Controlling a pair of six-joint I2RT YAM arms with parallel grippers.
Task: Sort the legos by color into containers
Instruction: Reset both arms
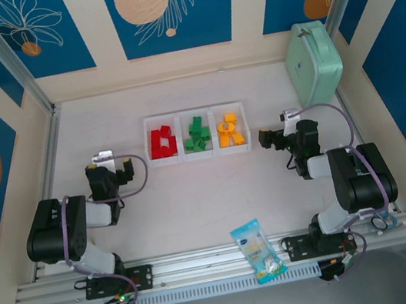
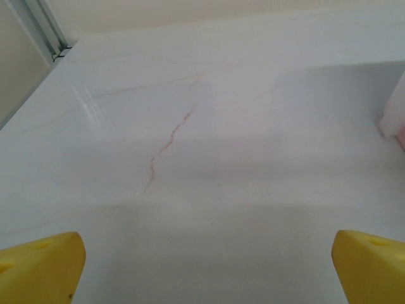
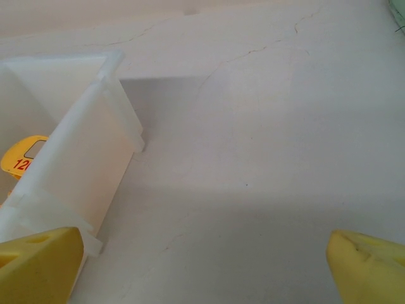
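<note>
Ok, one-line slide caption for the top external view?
Legos sorted by color in the white bins; left gripper and right gripper open, empty, either side; snack packet at front rail.

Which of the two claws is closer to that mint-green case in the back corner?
The right. The right gripper sits just on the near side of the mint-green case, slightly left of it; the left gripper is far off, beyond the white bins.

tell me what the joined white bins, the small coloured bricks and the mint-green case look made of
The three joined white square bins look like thin, slightly translucent moulded plastic: light shows through the wall. The small red, green and yellow-orange bricks look like hard opaque plastic, with flat even colour. The mint-green rounded case has a smooth soft sheen: plastic or painted metal, I cannot tell.
</note>
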